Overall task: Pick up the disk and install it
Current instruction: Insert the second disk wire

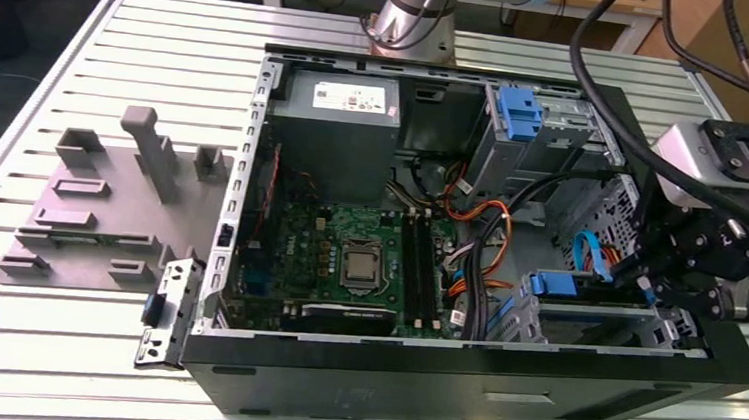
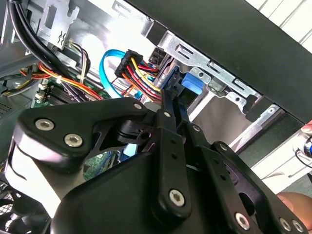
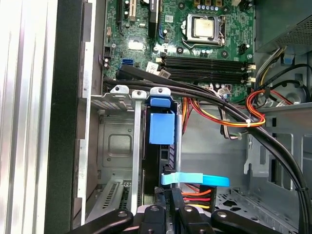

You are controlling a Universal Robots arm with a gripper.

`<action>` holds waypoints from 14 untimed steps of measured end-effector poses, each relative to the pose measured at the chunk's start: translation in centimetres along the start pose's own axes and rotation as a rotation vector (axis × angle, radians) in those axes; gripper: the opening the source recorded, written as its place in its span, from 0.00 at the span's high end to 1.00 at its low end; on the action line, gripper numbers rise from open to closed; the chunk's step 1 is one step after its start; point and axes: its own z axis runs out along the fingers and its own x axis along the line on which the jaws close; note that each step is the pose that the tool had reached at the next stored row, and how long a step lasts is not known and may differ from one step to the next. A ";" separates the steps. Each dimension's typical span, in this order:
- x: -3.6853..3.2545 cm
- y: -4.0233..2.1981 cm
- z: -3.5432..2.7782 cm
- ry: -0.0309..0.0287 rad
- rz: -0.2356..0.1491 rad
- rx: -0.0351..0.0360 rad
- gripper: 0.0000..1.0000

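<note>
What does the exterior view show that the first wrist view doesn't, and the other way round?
Exterior view: the grey fixture on the table and the arm's base. First wrist view: the drive cage's stamped side wall, seen end-on. Shared: the disk sitting in the cage, the gripper close to it, and the motherboard.

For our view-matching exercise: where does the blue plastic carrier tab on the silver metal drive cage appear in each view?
Exterior view: blue plastic carrier tab on the silver metal drive cage, toward the exterior view's right.
First wrist view: tab beside the cage wall.
Second wrist view: tab next to the wires.
Shared landmark: red-yellow-orange wire bundle.
</note>
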 end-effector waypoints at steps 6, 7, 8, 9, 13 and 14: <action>0.02 0.00 0.19 0.0001 0.000 -0.0001 0.83; 0.02 0.00 0.21 0.0004 0.000 0.0000 0.83; 0.02 0.00 0.22 0.0005 0.000 0.0000 0.83; 0.02 0.00 0.22 0.0005 0.000 0.0001 0.83; 0.02 -0.01 0.25 0.0001 0.000 0.0000 0.83; 0.02 -0.02 0.27 -0.0004 0.000 0.0002 0.83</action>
